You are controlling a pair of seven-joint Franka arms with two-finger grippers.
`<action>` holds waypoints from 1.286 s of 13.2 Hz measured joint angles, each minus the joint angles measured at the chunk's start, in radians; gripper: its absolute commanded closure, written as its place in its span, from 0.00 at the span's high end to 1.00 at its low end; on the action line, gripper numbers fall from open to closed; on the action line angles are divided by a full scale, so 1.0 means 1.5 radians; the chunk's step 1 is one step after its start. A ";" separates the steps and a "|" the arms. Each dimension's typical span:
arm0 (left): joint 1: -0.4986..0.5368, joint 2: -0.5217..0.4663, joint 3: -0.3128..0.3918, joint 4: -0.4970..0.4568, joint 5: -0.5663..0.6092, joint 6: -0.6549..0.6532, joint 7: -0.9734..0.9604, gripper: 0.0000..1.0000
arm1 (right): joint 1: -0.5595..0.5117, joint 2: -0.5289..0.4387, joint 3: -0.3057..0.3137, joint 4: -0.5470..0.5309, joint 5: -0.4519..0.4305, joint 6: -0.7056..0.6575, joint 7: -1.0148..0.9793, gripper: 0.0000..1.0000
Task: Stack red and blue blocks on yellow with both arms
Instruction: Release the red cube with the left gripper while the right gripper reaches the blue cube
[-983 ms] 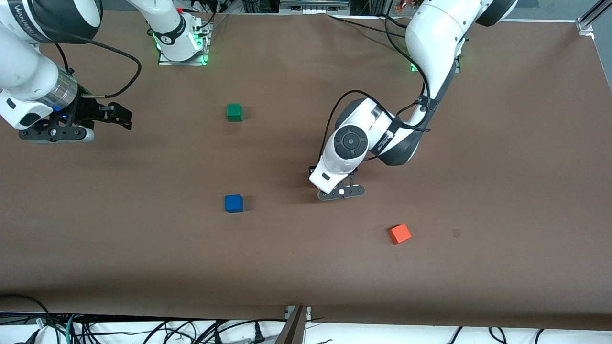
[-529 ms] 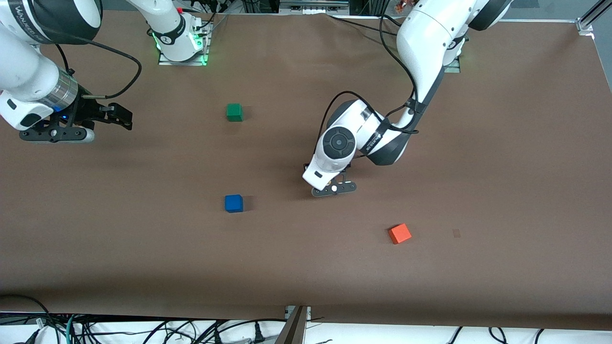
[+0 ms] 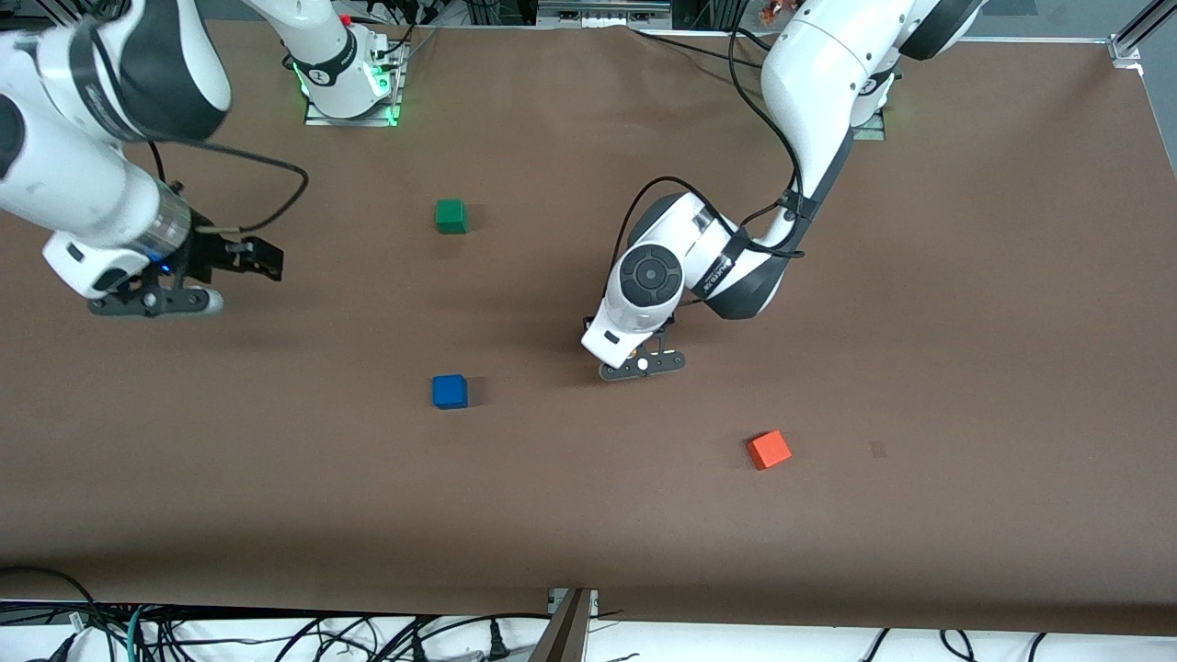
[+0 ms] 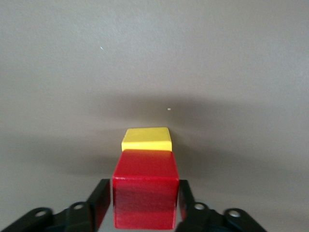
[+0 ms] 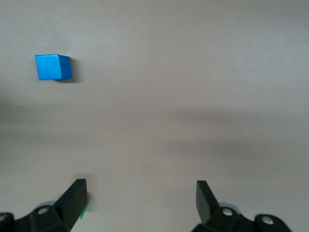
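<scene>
My left gripper [image 4: 142, 205] is shut on the red block [image 4: 145, 195], one finger on each side of it. The yellow cube [image 4: 147, 139] is beneath the red block, and the red block covers its near edge. In the front view both cubes are hidden under the left wrist, and the left gripper [image 3: 642, 364] is low over the table's middle. The blue block [image 3: 450, 391] lies alone on the table; it also shows in the right wrist view [image 5: 53, 66]. My right gripper [image 3: 156, 299] is open and empty [image 5: 141, 198] above bare table at the right arm's end.
A green cube [image 3: 451, 216] lies farther from the front camera than the blue block. An orange-red cube [image 3: 768, 450] lies nearer to the camera, toward the left arm's end. The brown table [image 3: 919, 322] ends at cables along the near edge.
The right arm has swung down and toward the table's middle. The left gripper shifted slightly toward the right arm's end a second ago and has since held still.
</scene>
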 measured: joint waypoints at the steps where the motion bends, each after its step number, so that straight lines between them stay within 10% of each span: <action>1: 0.003 0.001 0.002 0.009 0.000 -0.002 0.000 1.00 | 0.003 0.017 0.000 0.000 0.000 0.018 0.000 1.00; 8: 0.124 -0.022 0.013 0.139 0.000 -0.112 0.062 1.00 | 0.033 0.123 0.001 0.009 0.001 0.169 0.070 1.00; 17: 0.378 -0.153 0.018 0.176 0.003 -0.274 0.417 1.00 | 0.123 0.344 0.003 0.221 0.002 0.208 0.259 1.00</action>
